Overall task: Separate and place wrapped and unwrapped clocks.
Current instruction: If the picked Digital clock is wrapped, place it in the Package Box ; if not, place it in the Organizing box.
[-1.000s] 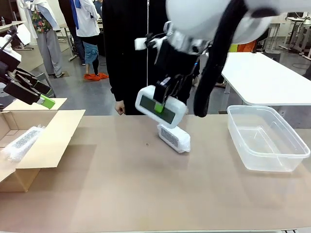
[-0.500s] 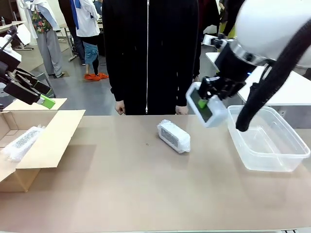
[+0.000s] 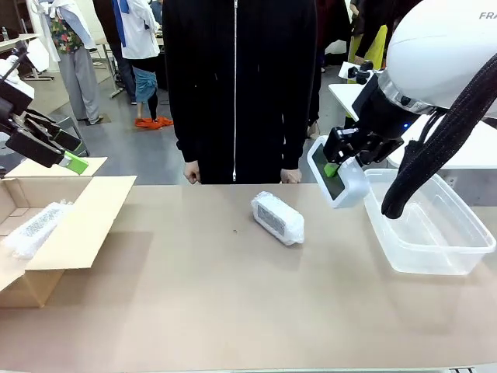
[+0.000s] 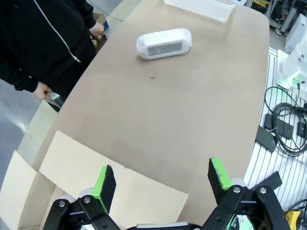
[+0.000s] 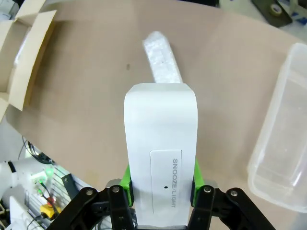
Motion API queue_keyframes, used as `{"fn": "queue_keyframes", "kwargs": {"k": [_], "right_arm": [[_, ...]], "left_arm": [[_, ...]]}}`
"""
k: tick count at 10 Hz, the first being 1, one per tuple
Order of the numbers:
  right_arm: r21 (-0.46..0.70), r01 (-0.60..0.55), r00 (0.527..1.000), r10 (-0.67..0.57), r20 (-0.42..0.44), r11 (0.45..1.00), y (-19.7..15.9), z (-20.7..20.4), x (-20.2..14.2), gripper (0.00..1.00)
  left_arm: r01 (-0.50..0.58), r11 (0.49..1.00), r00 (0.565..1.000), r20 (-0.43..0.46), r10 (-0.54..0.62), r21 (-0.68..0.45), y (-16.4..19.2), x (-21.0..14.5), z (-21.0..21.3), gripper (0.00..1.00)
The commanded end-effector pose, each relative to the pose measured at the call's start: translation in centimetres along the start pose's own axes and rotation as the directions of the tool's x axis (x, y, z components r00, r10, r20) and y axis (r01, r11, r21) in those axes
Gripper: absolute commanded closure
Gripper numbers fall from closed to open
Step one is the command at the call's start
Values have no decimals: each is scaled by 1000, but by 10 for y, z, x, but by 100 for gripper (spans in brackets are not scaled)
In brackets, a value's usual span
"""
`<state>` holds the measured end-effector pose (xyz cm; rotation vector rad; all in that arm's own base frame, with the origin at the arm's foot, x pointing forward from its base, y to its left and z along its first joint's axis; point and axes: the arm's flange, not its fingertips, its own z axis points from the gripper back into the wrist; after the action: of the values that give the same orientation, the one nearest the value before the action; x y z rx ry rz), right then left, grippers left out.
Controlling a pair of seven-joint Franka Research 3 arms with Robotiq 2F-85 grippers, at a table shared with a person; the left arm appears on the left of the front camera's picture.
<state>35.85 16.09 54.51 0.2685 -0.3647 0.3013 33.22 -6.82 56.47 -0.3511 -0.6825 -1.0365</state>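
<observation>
My right tool (image 3: 332, 169) clamps the bare white rounded-rectangle digital clock (image 3: 342, 186) high beside the clear plastic tub (image 3: 432, 268), probably to clear its rim.

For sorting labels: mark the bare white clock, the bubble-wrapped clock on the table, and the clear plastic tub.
Bare white rounded-rectangle clock (image 3: 348, 189): front view, white casing.
Bubble-wrapped whitish clock (image 3: 277, 218): front view, wrap's middle.
Clear rectangular plastic tub (image 3: 435, 262): front view, near wall.

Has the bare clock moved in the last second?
Yes. Held by the right gripper, the bare clock went rightward from above the wrapped clock toward the left edge of the clear bin.
</observation>
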Motion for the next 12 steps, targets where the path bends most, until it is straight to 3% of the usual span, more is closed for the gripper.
{"fn": "queue_keyframes", "kwargs": {"k": [1,4,5,6,8,10,12], "right_arm": [[3,-23,1000,23,-7,1000,-2,3,5,49],[2,-6,1000,6,-1,1000,1,0,0,49],[20,32,997,-34,74,999,-18,26,15,49],[-33,108,989,-104,103,994,-43,57,28,49],[-148,266,963,-254,91,953,-97,91,41,49],[-181,362,931,-365,16,915,-143,87,36,49],[-207,368,928,-372,20,907,-168,41,36,49]], "left_arm": [[-1,1000,1000,15,1,-5,0,2,-1,0],[-1,1000,1000,15,1,-5,0,2,-1,0],[-1,1000,1000,15,1,-5,0,2,-1,0],[-1,1000,1000,15,1,-5,0,2,-1,0],[-1,1000,1000,15,1,-5,0,2,-1,0],[-1,1000,1000,15,1,-5,0,2,-1,0],[-1,1000,1000,15,1,-5,0,2,-1,0]]}}
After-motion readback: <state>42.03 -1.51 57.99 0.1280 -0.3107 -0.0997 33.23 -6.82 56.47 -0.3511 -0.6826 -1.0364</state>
